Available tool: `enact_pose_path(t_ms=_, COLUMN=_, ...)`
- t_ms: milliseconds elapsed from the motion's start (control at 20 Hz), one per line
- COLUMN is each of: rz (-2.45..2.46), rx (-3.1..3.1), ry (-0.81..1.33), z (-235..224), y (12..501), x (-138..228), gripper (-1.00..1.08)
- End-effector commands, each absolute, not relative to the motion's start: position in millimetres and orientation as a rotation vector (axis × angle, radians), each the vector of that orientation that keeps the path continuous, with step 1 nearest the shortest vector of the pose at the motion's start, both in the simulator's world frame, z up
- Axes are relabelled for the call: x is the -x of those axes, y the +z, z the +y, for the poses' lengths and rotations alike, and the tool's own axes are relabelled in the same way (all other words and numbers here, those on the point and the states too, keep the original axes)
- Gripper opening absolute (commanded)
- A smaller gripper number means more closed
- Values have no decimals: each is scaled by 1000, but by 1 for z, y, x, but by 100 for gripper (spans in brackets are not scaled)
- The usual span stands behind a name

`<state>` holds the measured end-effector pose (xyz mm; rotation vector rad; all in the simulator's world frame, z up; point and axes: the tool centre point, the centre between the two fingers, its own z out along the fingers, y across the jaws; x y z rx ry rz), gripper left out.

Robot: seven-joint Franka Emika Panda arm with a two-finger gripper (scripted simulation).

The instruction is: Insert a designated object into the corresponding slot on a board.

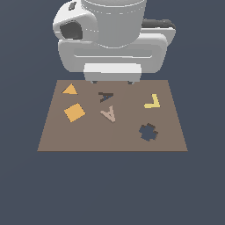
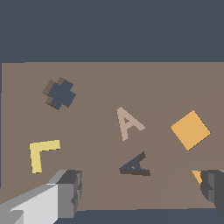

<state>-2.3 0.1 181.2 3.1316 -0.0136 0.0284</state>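
The pale pinkish-tan letter-A piece (image 1: 108,113) (image 2: 127,123) lies flat near the middle of the brown board (image 1: 110,138) (image 2: 100,78). Just beyond it, toward the robot base, is the dark A-shaped slot (image 1: 105,96) (image 2: 135,165), which holds nothing. My gripper (image 1: 112,81) (image 2: 140,192) hangs over the board's far edge, above and behind the slot. It is open wide with nothing between its fingers (image 2: 65,189). It touches neither the piece nor the board.
On the board, an orange square (image 1: 74,112) (image 2: 190,130) and an orange triangle (image 1: 69,90) lie on the exterior view's left. A yellow L-shaped piece (image 1: 152,102) (image 2: 41,153) and a dark cross-shaped cutout (image 1: 148,132) (image 2: 59,93) are on its right.
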Motion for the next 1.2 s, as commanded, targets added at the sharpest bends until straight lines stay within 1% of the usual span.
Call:
enact_pose_path(t_ms=0, rz=-14, rx=-3132, ry=28, z=0, y=181, x=2, gripper=100)
enact_pose_path(t_ms=550, rz=110, rx=-3132, ry=25, z=-2, y=162, x=-2, gripper=100)
enact_pose_path(t_ms=1150, rz=523, rx=-3096, ry=11, z=-8, y=97, x=-17, gripper=100)
